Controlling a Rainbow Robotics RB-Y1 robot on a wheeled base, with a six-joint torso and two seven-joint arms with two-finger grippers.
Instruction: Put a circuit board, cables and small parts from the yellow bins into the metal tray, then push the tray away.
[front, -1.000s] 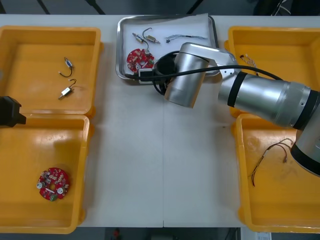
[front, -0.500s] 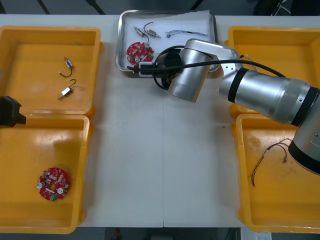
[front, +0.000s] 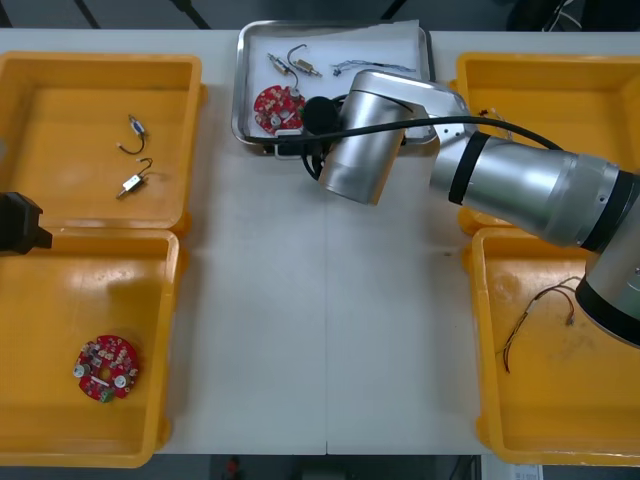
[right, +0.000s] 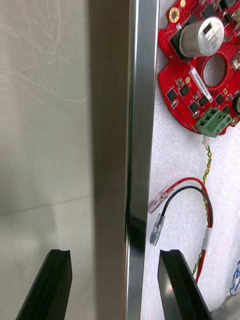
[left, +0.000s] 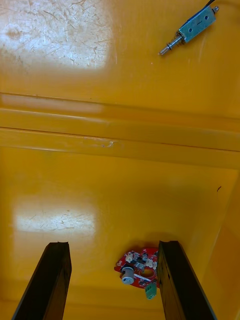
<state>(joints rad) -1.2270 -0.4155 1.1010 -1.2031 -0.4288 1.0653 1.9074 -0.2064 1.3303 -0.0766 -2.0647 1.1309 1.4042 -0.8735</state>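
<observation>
Front view, far left edge: your left gripper (front: 20, 225) is parked where the 2 left-hand yellow bins (front: 100, 60) meet. In the left wrist view its fingers (left: 57, 272) stand wide apart with nothing between them. Under it, the upper-left bin holds 2 spare metal parts (front: 133, 182) and the lower-left bin holds a spare circuit board (front: 105, 367).

At top centre, the metal tray (front: 240, 100) sits right up near the table's far edge. It is already loaded with a circuit board (front: 278, 108), small metal parts (front: 300, 65) and a blue and white cable (front: 370, 68).

Your right arm (front: 520, 190) reaches in from the right of the frame and ends at the left part of the tray's near rim. In the right wrist view the right gripper (right: 116, 255) is spread wide and grips nothing. It straddles the rim, with 1 finger over bare table and the other inside the tray, just beside a red and black cable (right: 192, 192).

The loading looks done, so you are on the push, and 3 things could go wrong:
- The finger inside the tray may snag that cable's loose ends and drag the board with it.
- The contact is off-centre, toward the tray's left, so a straight shove may spin the tray instead of sliding it.
- Very little table seems to remain beyond the tray, so a long push could tip it over the far edge.
</observation>
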